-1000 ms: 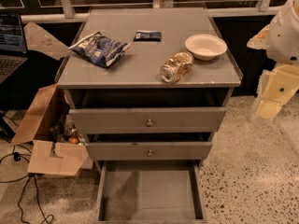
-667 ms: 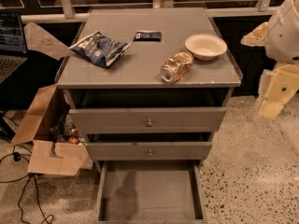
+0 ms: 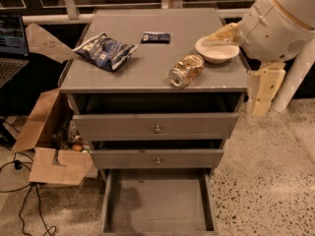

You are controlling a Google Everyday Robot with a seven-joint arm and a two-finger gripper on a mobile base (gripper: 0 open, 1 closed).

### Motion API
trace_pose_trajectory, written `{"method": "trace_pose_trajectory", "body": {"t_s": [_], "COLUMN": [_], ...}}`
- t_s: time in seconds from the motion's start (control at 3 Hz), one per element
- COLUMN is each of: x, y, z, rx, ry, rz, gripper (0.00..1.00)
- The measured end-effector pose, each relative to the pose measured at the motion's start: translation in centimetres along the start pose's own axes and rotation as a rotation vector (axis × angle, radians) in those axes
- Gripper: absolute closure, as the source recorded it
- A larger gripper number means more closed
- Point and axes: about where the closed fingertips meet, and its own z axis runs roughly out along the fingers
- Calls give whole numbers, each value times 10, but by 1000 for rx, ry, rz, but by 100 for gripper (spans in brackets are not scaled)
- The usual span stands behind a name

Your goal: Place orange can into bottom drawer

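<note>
The orange can [image 3: 186, 70] lies on its side on the grey cabinet top [image 3: 147, 58], near the front edge and just left of the cream bowl [image 3: 217, 50]. The bottom drawer [image 3: 158, 203] is pulled out below the cabinet, and its flat grey floor is bare. My gripper [image 3: 243, 63] is at the cabinet's right edge, to the right of the can and a little above it. It is open. One cream finger [image 3: 221, 33] reaches over the bowl and the other finger [image 3: 263, 90] hangs down beside the cabinet's right side. It holds nothing.
A blue snack bag [image 3: 104, 50] and a small dark packet [image 3: 156, 37] lie on the cabinet top. The two upper drawers [image 3: 156, 127] stand slightly ajar. An open cardboard box [image 3: 47, 141] and cables sit on the floor at left, and a laptop [image 3: 10, 43] is at far left.
My gripper has moved left toward the cabinet, and its upper finger now reaches over the bowl. The can, the bag and the drawers have not moved.
</note>
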Motion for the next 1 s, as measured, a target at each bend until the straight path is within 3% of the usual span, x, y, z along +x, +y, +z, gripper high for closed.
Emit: {"method": "trace_pose_trajectory", "body": {"t_s": [0.33,0.67,1.0], "x": [-10,-12,-13], "y": [-3,-6,-8], "z": [18,20,22], "rx": [-42,-33,-25], "ry": [-18,-20,-18], "rz": [-217,-334,-317], "gripper": [0,0,0]}}
